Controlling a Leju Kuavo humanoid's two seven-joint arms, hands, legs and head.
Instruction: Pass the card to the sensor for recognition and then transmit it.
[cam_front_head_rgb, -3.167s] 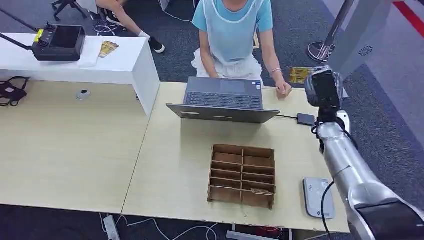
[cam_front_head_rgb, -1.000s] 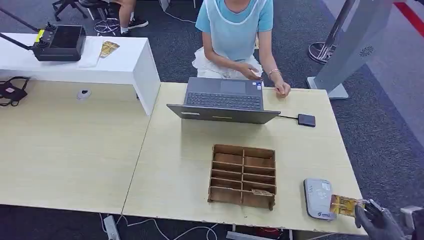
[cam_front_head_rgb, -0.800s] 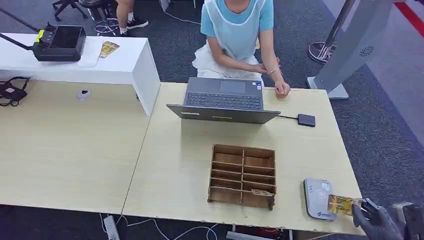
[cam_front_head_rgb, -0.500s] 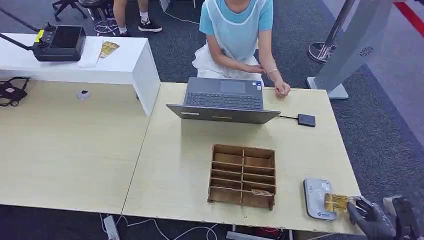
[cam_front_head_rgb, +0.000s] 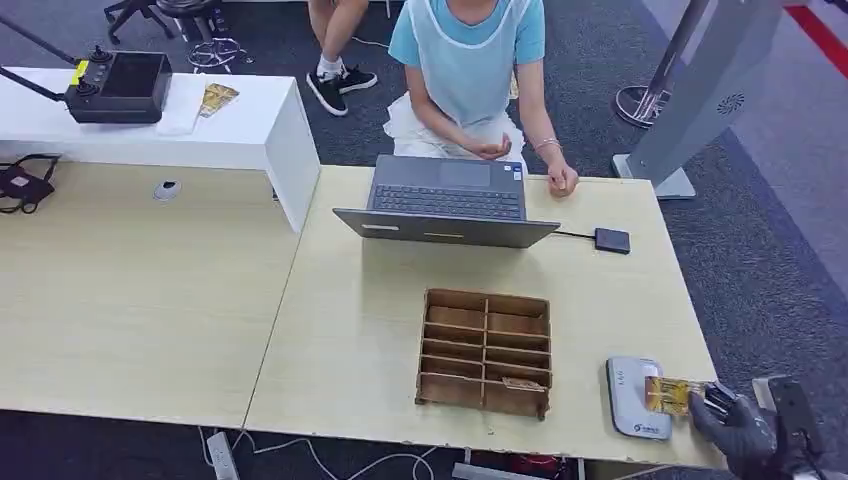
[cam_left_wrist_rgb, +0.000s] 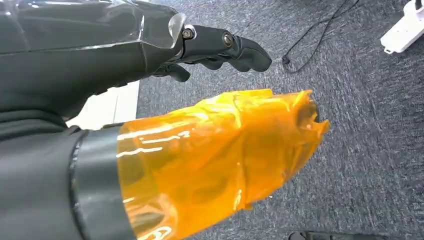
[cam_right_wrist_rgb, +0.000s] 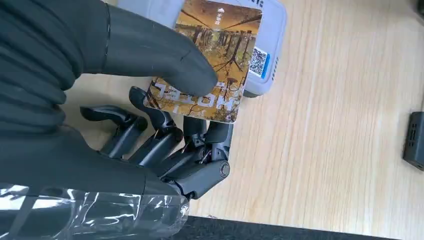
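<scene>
My right hand (cam_front_head_rgb: 738, 432) is at the table's front right corner and pinches a brown-and-gold card (cam_front_head_rgb: 668, 395) by its near end. The card's far end lies over the right side of the grey sensor pad (cam_front_head_rgb: 625, 410). In the right wrist view the thumb presses on top of the card (cam_right_wrist_rgb: 212, 60) with the fingers (cam_right_wrist_rgb: 165, 140) beneath it, and the sensor (cam_right_wrist_rgb: 274, 35) with its QR sticker sits under the card. My left hand (cam_left_wrist_rgb: 220, 45) hangs over grey carpet, its thumb wrapped in orange film, holding nothing.
A wooden slotted tray (cam_front_head_rgb: 486, 351) stands left of the sensor with a card (cam_front_head_rgb: 522, 384) in a front slot. Behind it are an open laptop (cam_front_head_rgb: 446, 200), a small black box (cam_front_head_rgb: 612, 240) and a seated person (cam_front_head_rgb: 468, 60). A white side table (cam_front_head_rgb: 200, 130) stands far left.
My right arm came down from near the person to the front edge with the card. Over the last second the hand has carried the card left, farther over the sensor.
</scene>
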